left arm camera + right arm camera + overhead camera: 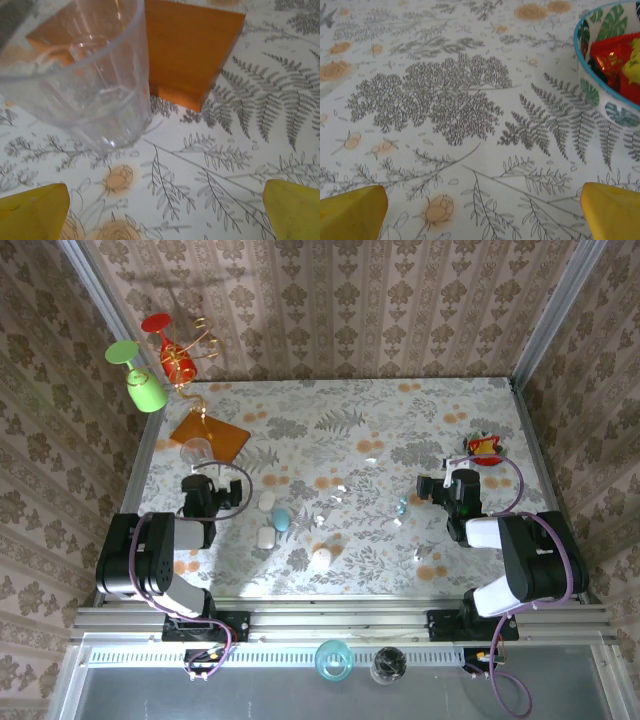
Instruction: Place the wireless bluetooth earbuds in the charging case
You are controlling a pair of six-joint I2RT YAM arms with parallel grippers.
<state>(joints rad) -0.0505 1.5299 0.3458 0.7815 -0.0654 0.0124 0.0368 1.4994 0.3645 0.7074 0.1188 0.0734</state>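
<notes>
Wallpapered walls close the table in at 9, 12 and 3 o'clock, and a metal rail runs along its 6 o'clock edge. The widest stretch of bare floral cloth lies toward 12 o'clock.

The earbuds are scattered as tiny bits about the table's centre, one bluish, each lying loose on the cloth between the two arms. The cases cluster at 7 o'clock of centre, a teal case among the white ones and just beside them.

The left gripper has its yellow fingers spread wide apart, holding nothing. At its 11 o'clock a clear glass stands near, with an orange block right behind it; the cloth at its 1 o'clock is open.

The right gripper likewise has its fingers well apart, with nothing between them. A bowl holding red wrappers sits at its 2 o'clock, close to the table's 3 o'clock edge, with open cloth from 9 to 12 o'clock.
</notes>
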